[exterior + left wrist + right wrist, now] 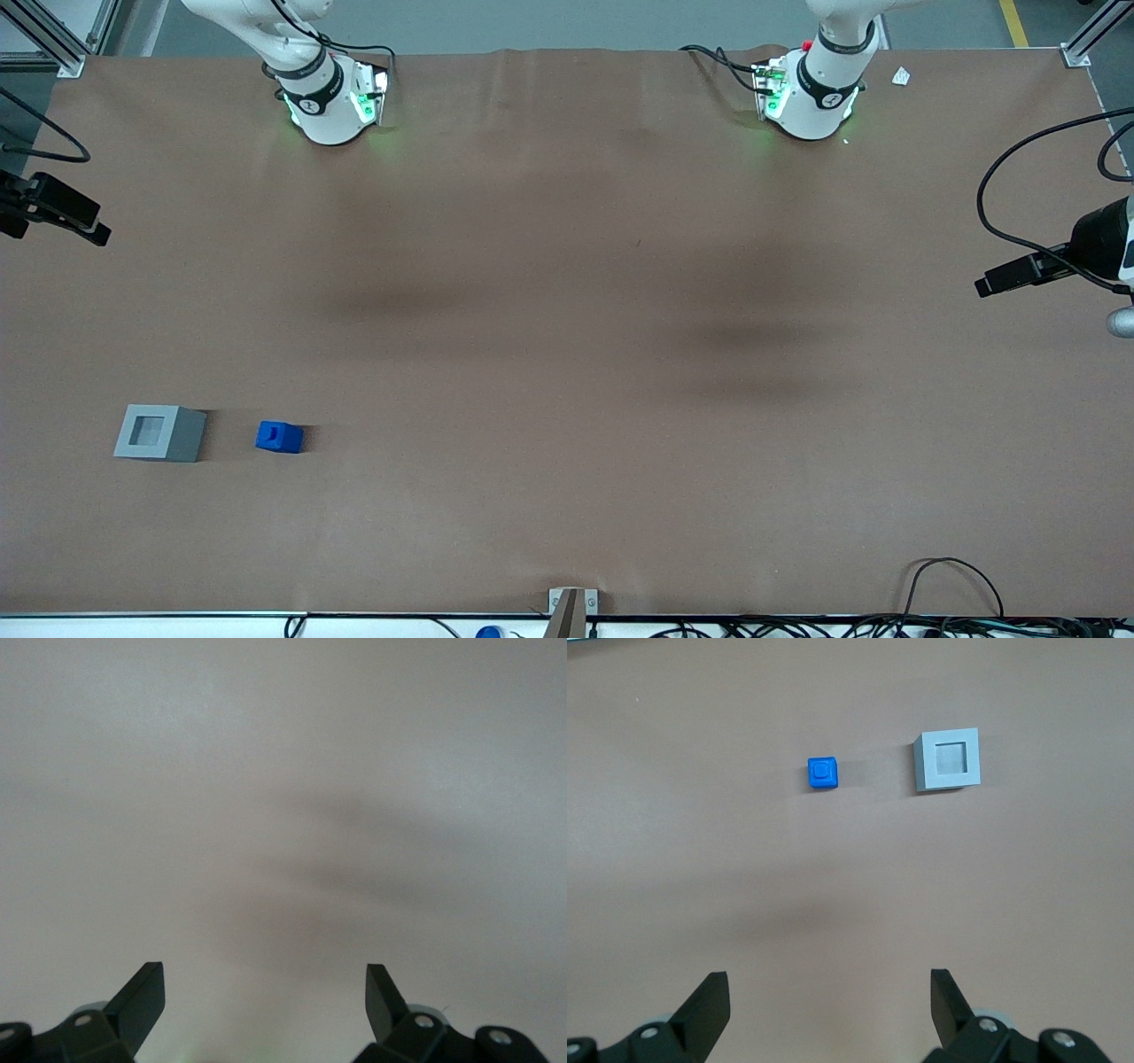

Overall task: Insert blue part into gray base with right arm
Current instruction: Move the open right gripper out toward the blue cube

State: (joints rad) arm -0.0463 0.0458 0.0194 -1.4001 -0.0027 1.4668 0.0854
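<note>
no text, label or number can be read anywhere — not on any object.

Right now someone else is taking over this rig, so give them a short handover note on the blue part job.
Right arm's pincer: open, holding nothing, hanging high above the table with both parts in its wrist view.
Blue part: on the table, toward the working arm's end, beside the gray base with a gap between them.
Gray base: upright, its square recess showing nothing inside.
Done: nothing yet; neither part is touched.
Left: descend, grasp the blue part, carry it over the recess, insert.
</note>
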